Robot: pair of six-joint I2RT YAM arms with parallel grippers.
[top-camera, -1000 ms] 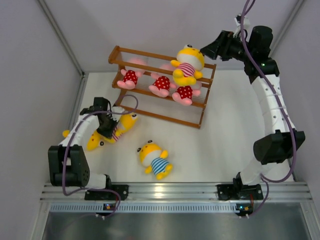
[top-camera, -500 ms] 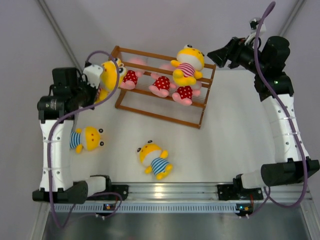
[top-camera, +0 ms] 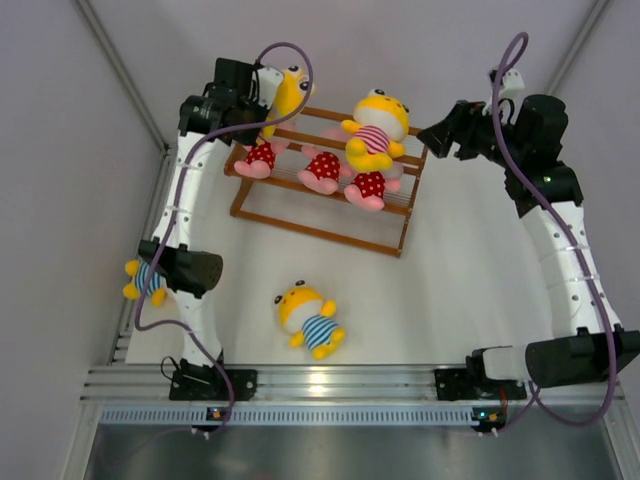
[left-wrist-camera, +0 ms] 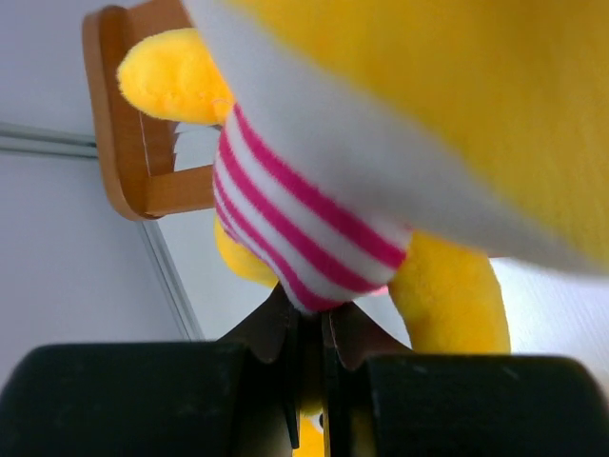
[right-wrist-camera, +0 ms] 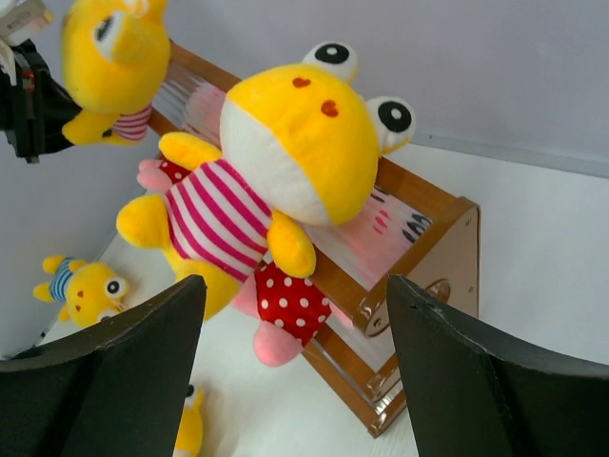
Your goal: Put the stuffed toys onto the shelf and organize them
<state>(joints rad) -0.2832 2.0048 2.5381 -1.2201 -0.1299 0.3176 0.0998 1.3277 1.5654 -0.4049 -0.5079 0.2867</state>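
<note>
Left gripper point(left-wrist-camera: 312, 328) grips a pink-striped yellow toy point(top-camera: 287, 88) at the shelf point(top-camera: 320, 232) — right gripper point(top-camera: 428, 134) spread, empty.

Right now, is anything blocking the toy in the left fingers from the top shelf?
Nothing visible: the held toy hangs over the shelf's bare top left end. Another yellow toy sits further right.

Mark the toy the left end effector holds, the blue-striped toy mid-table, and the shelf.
held toy point(top-camera: 287, 92), top view, yellow head
blue-striped toy point(top-camera: 318, 330), top view, striped shirt
shelf point(top-camera: 318, 231), top view, lowest front rail
</note>
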